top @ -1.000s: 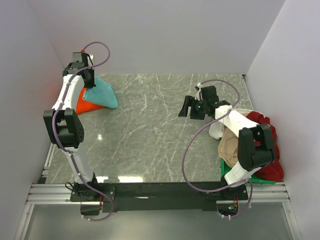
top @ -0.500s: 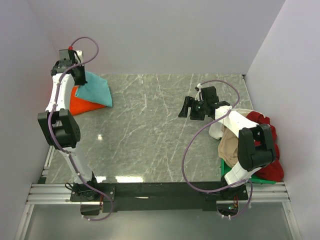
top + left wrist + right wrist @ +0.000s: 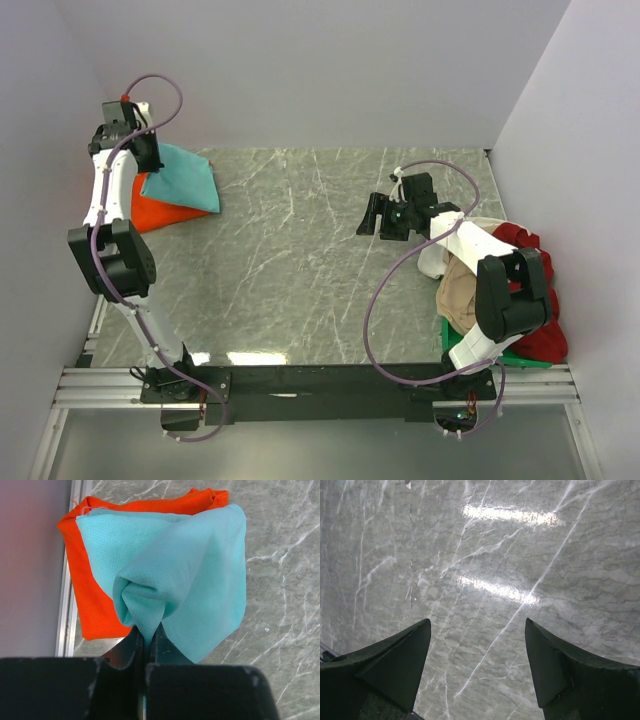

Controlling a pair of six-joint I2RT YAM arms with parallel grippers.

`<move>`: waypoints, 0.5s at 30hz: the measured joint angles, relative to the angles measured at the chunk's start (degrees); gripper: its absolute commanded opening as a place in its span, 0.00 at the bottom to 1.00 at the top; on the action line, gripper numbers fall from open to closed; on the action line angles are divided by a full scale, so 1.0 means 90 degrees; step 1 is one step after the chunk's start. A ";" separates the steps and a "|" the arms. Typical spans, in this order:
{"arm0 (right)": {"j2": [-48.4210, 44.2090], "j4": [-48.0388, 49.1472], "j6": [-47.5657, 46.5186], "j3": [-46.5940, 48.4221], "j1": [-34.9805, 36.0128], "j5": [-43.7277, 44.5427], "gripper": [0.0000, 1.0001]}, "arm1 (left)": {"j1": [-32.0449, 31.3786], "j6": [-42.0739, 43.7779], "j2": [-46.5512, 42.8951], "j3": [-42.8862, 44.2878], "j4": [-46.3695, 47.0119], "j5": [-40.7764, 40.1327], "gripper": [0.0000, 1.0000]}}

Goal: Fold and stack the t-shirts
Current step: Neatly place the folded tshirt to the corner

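A folded teal t-shirt [image 3: 187,174] lies partly over a folded orange t-shirt [image 3: 162,212] at the table's far left. My left gripper [image 3: 148,160] is shut on a pinched edge of the teal t-shirt [image 3: 170,580], lifting that edge above the orange t-shirt [image 3: 90,600]. My right gripper [image 3: 378,214] is open and empty above bare marble [image 3: 480,580] right of centre. A heap of unfolded t-shirts lies at the right edge: dark red [image 3: 530,290], beige [image 3: 462,290] and white [image 3: 500,358].
White walls close in the table at the back and on both sides. An aluminium rail [image 3: 67,605] runs along the left table edge beside the orange t-shirt. A black bar [image 3: 330,380] with both arm bases spans the near edge.
My left gripper has moved left and back toward the corner, dragging the teal t-shirt with it further over the orange one. The right arm has not moved.
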 measured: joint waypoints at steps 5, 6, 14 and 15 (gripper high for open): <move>0.0000 0.0000 0.0000 0.0000 0.0000 -0.0053 0.82 | 0.0092 -0.0005 -0.0034 -0.0024 0.0036 0.0063 0.00; 0.0000 0.0000 0.0000 -0.0002 0.0000 -0.0053 0.82 | 0.0112 -0.0041 -0.0034 -0.0039 0.0056 0.0066 0.01; 0.0000 0.0002 0.0000 -0.0012 0.0000 -0.0058 0.82 | 0.0262 -0.0240 -0.0034 -0.0194 0.0240 0.0087 0.00; 0.0000 0.0005 0.0000 -0.0012 0.0000 -0.0058 0.82 | 0.0279 -0.0253 -0.0034 -0.0223 0.0253 0.0075 0.00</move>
